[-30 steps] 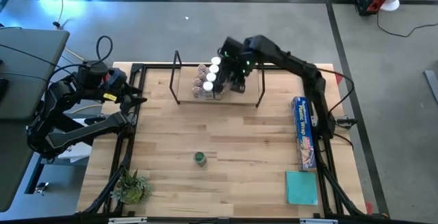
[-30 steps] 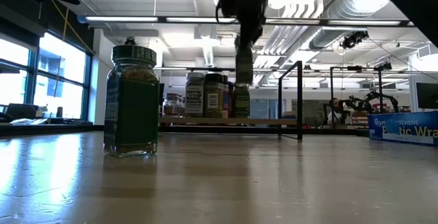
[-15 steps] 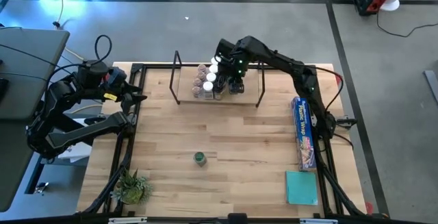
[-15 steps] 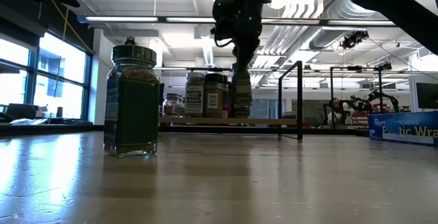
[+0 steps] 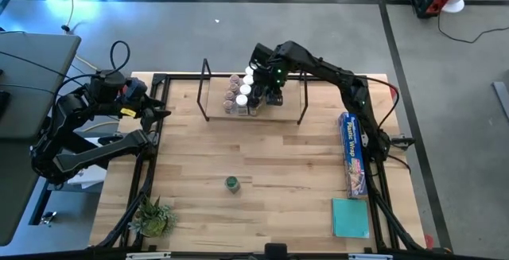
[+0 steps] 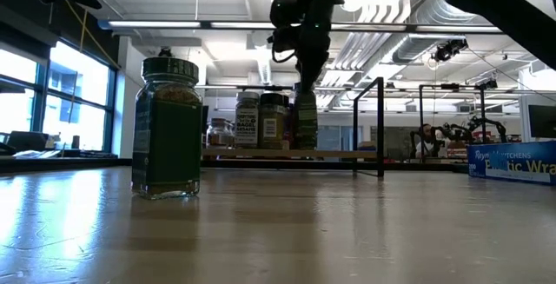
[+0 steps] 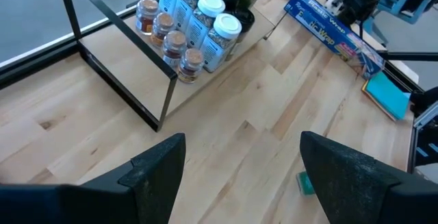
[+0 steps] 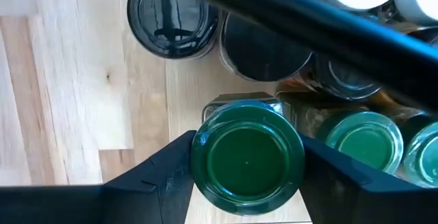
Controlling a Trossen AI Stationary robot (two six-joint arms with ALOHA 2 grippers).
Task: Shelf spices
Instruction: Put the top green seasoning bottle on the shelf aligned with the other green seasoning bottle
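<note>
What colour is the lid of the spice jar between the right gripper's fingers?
Green: the round-lidded spice jar sits between the right gripper fingers, clearest in the right wrist view.

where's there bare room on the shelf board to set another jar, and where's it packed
The shelf board is bare on its right part, between the right gripper and the right wire upright, and on a narrow strip at its left end. It is packed mid-left, where the spice jars cluster tightly. The right gripper straddles a green-lidded jar beside that cluster.
</note>
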